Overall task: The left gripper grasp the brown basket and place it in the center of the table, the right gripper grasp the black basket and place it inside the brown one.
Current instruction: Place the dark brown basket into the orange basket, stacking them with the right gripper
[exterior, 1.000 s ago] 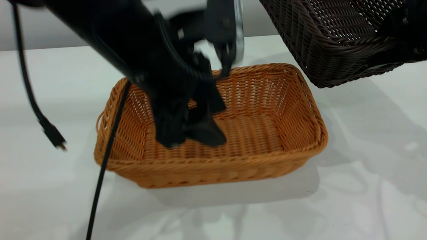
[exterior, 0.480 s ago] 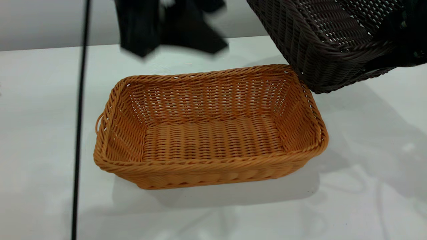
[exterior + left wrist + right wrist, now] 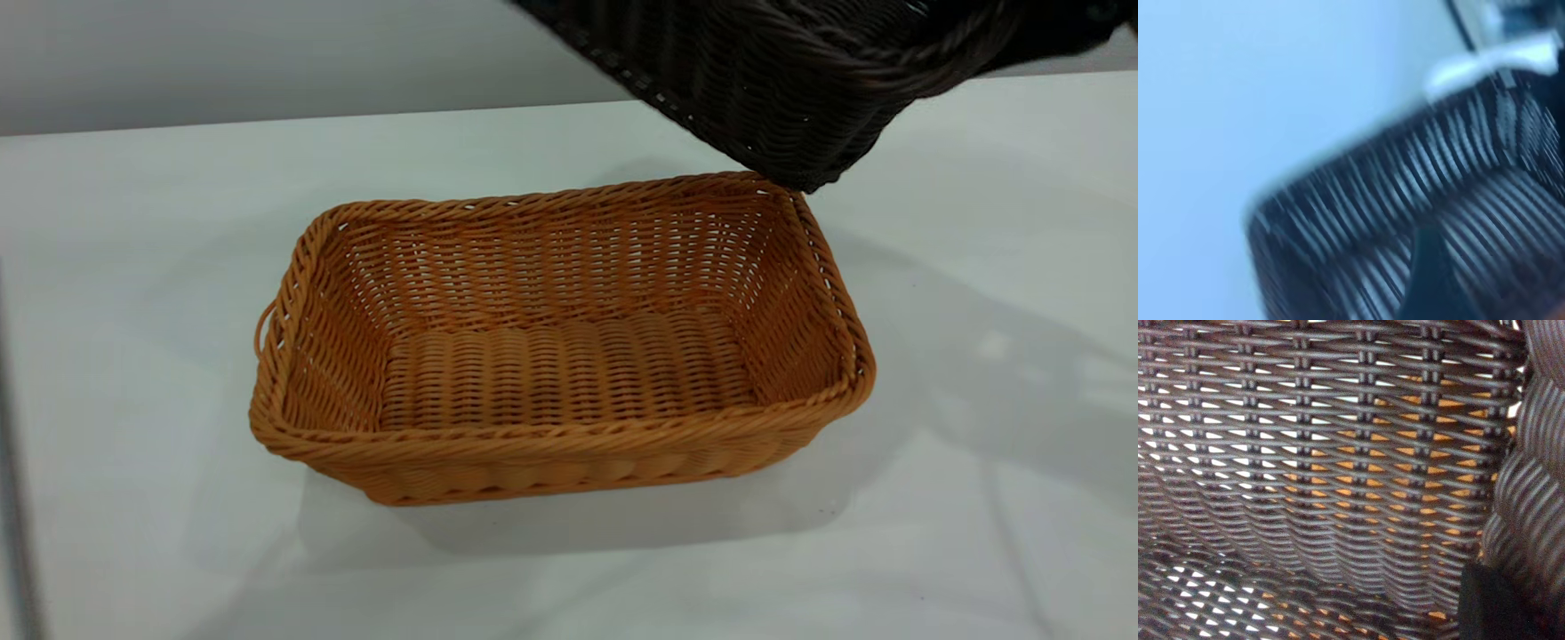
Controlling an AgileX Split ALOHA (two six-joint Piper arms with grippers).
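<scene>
Brown basket sits flat and upright on the table, roughly central, mouth open upward and nothing inside — placed, in my judgement, as the receiver for the second basket. No gripper touches it.

Black basket hangs in the air, tilted, above the brown basket's far right corner. Its lowest corner dips to just about the brown rim there; cannot tell whether the two touch. Most of it runs out of the exterior view. Tilt probably comes from being carried by one rim, with the free end tipped up.

Right gripper: only a black finger tip shows in the right wrist view, pressed against the braided rim of the black basket. The basket is aloft with nothing else under it, so I take the fingers as clenched on that rim — weave wall lies directly in front of the camera, orange of the brown basket showing through the gaps below.

Left gripper: out of the exterior view. Its wrist view shows a dark blurred shape, likely a finger, with the black basket beyond it. Fingers released or clenched — cannot tell.

Judgement: first placement done; nesting not yet done. Black basket needs levelling and centring over the brown one before lowering.
</scene>
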